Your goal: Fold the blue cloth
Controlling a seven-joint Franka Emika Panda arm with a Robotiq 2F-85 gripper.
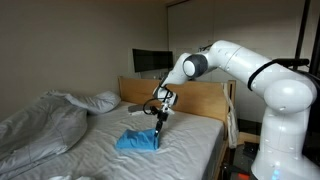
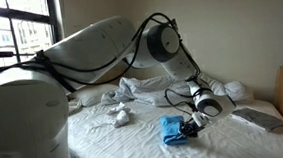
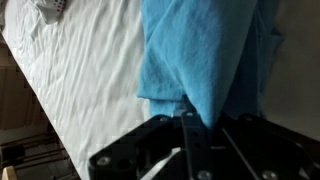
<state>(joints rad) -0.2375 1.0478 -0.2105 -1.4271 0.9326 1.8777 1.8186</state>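
The blue cloth (image 1: 137,141) lies bunched on the white bed sheet (image 1: 180,150), partly doubled over, and also shows in an exterior view (image 2: 171,131). My gripper (image 1: 160,124) hangs at the cloth's edge, lifting a corner of it just off the sheet. In the wrist view the blue cloth (image 3: 200,50) fills the upper middle, and a fold of it runs down between the fingers of my gripper (image 3: 190,122), which is shut on it. The fingertips are mostly hidden by the fabric.
A rumpled grey-white duvet (image 1: 40,125) covers one side of the bed, with a pillow (image 1: 105,101) beside it. The wooden headboard (image 1: 205,98) stands behind. A flat grey object (image 2: 257,118) lies near the bed's end, and a small crumpled white piece (image 2: 119,116) rests on the sheet.
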